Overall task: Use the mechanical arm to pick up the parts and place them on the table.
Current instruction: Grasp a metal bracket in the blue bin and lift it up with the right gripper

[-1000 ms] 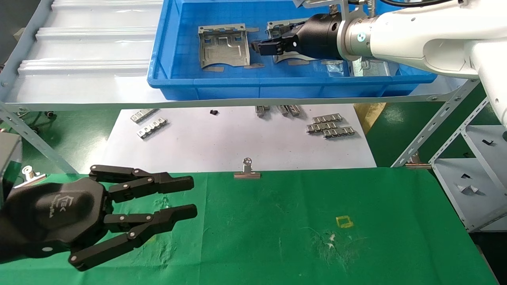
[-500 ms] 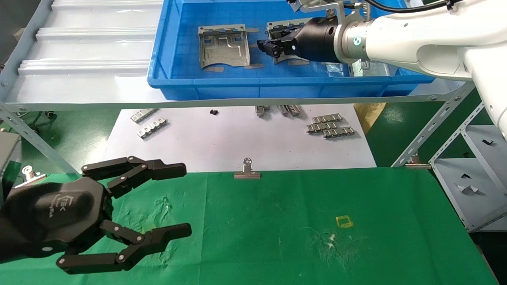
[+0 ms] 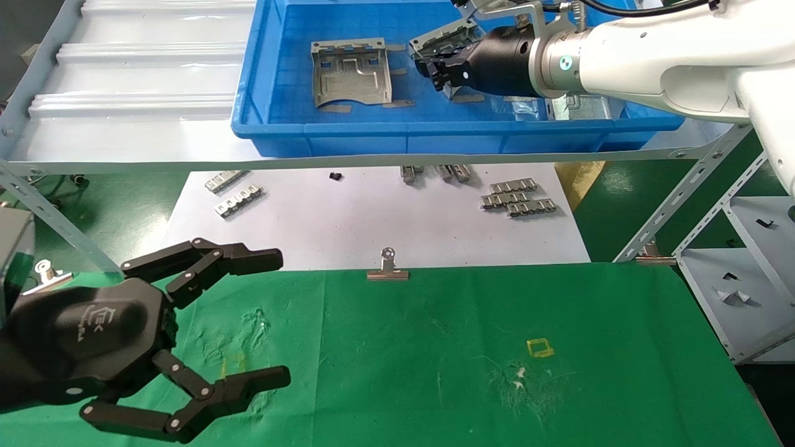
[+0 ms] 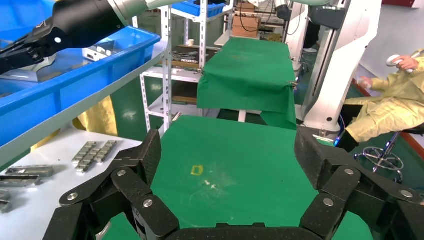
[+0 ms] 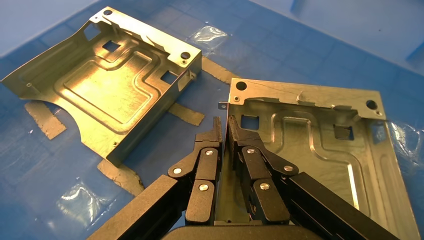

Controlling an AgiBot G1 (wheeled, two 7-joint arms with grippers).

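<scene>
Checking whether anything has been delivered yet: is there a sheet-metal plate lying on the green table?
No, the green table bears no plate; two plates lie in the blue bin, another is in the right gripper.

A blue bin [image 3: 397, 133] sits on a pale grey shelf [image 3: 124, 93] at the far side. Below it a white sheet [image 3: 348, 223] carries narrow notched strips [image 3: 515, 198] — more at right [image 3: 239, 200]. A binder clip [image 3: 387, 268] grips the cloth's far edge.

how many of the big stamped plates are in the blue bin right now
3. Two plates lie in the blue bin; the other plate is tilted up, pinched by the right gripper. The arm may hide more behind it.
</scene>
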